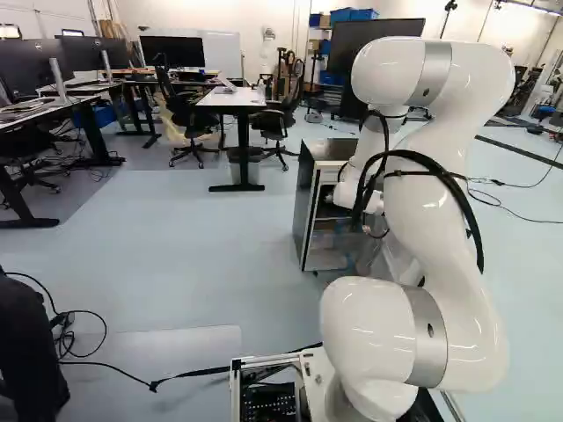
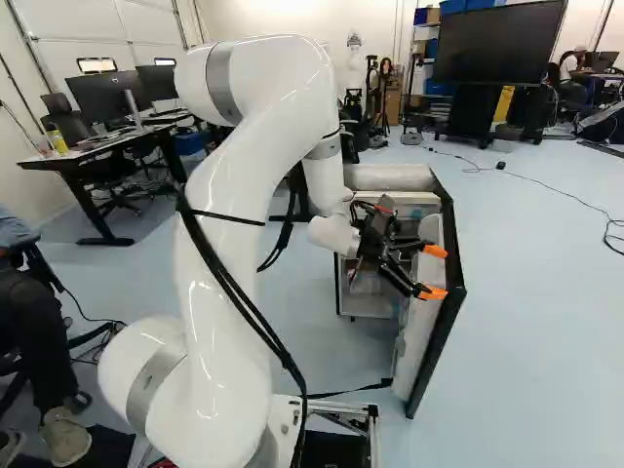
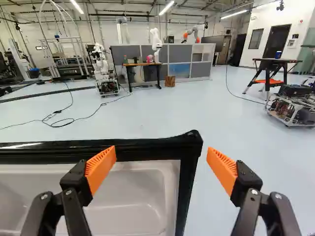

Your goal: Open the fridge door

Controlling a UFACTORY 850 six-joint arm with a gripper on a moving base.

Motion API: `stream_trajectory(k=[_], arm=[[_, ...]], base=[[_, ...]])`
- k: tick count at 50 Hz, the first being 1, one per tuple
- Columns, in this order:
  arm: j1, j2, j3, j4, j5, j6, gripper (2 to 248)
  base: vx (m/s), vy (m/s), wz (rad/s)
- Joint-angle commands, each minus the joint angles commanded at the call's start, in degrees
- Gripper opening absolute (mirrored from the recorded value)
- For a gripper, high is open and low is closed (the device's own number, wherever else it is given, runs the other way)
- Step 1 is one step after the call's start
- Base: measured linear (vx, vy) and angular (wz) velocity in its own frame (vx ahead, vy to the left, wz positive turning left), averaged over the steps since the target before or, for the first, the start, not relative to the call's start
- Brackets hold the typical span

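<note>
Pale floor (image 2: 536, 302) surrounds the fridge (image 2: 390, 177), its door (image 2: 422, 336) standing well open; gripper (image 3: 161, 158) spread wide, grasping nothing — opening seems nearly complete — next, probably, backing clear.

The arm (image 2: 234, 161) arches forward, jaws spread, 2 orange pads (image 3: 101, 164) apart.

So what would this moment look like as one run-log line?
fridge door: standing open | gripper: open, door's corner showing between its fingers, no grip | arm: extended to door's inner side

Behind the fridge (image 2: 390, 177), apparently leftward, stands a desk (image 1: 230, 101).
</note>
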Motion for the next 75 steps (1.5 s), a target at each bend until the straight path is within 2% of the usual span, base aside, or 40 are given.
stream_trajectory(k=[59,75], arm=[[-1.4,-2.9,-5.9,0.0,0.0,0.0,247],[-2.9,-4.3,-8.7,0.0,0.0,0.0,247]], base=[[0.000,0.000,0.000],[0.000,0.000,0.000]])
